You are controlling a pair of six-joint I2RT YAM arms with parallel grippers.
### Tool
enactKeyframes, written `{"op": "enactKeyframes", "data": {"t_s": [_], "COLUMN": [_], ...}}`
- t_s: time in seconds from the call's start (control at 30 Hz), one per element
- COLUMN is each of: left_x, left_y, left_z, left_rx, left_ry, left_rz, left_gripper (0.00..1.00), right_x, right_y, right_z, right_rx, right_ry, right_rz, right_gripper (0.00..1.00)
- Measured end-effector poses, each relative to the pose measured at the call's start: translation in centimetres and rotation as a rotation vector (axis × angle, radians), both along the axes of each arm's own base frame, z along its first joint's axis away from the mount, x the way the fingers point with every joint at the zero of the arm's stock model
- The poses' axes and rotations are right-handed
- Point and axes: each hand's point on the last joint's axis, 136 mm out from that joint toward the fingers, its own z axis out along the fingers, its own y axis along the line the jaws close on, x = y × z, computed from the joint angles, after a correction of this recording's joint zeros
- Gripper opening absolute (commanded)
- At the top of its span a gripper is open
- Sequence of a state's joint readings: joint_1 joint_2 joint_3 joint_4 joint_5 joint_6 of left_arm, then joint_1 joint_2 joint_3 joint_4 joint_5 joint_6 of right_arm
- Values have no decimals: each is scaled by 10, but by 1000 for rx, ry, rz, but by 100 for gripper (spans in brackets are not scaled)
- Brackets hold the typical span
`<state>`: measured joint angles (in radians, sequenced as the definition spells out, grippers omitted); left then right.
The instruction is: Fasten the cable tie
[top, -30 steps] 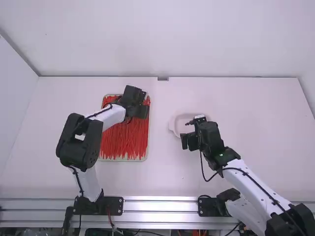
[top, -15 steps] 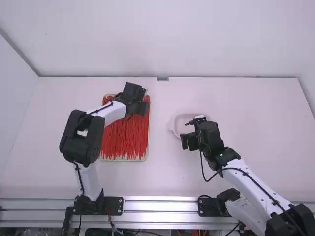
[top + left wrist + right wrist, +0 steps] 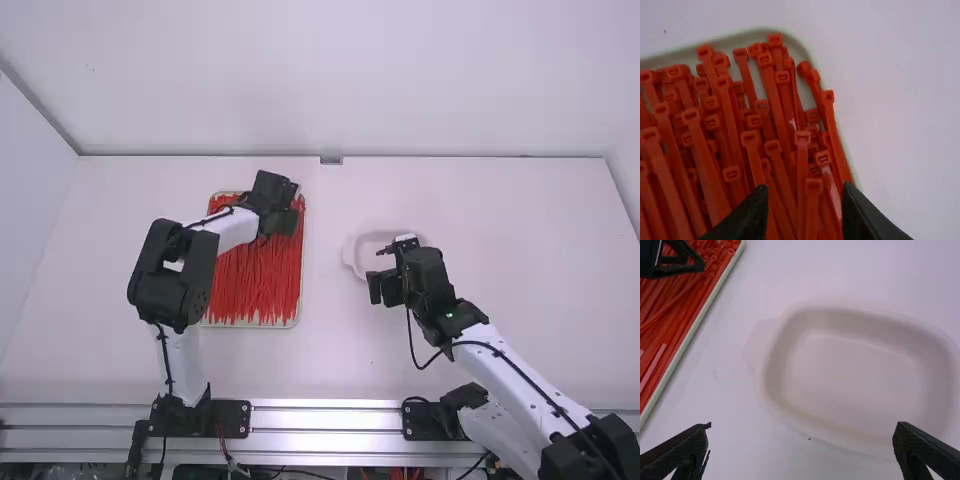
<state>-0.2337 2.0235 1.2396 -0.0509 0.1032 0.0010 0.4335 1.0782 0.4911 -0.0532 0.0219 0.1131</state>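
From the high view, you have a heap of red cable ties (image 3: 255, 275) lying lengthwise in a flat pale tray (image 3: 250, 323) on the white table (image 3: 480, 220); the left gripper (image 3: 283, 215) sits over the tray's far right corner; the right gripper (image 3: 403, 250) hangs just beside a white dish (image 3: 352, 250), well apart from the tray.

In the left wrist view, each tie shows a square locking head on a thin strap; the heads crowd into the tray's rounded corner; your left claw stands apart, fingers either side of several heads, gripping none that you can see.

In the right wrist view, the dish shows a smooth white floor; the right claw's fingers are spread wide.
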Motion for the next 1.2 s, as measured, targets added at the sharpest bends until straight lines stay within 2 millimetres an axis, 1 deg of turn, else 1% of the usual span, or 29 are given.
{"op": "enactKeyframes", "data": {"t_s": [0.07, 0.2, 0.23, 0.53, 0.83, 0.97, 1.2], "left_x": [2, -1, 0, 7, 8, 9, 8], "left_y": [-1, 0, 0, -2, -2, -2, -2], "left_z": [-3, -21, -22, -17, -16, -16, -16], "left_rx": [-2, 6, 4, -7, -20, -22, -22], "left_ry": [-4, 29, 29, -7, -9, -9, -6], "left_rz": [-1, 0, 3, 5, 22, 26, 27], "left_gripper": [34, 33, 32, 29, 29, 36, 39], "right_x": [0, 0, 0, 1, 1, 1, 1], "right_y": [0, 0, 0, 1, 1, 1, 1], "right_z": [-1, 0, 0, 1, 2, 2, 2], "right_rx": [-1, -1, 1, 3, 6, 5, 4], "right_ry": [3, 2, 3, -5, -7, -7, -8], "right_rz": [-1, 0, -2, 0, -2, -1, 0], "right_gripper": [98, 98, 98, 98, 98, 98, 98]}}
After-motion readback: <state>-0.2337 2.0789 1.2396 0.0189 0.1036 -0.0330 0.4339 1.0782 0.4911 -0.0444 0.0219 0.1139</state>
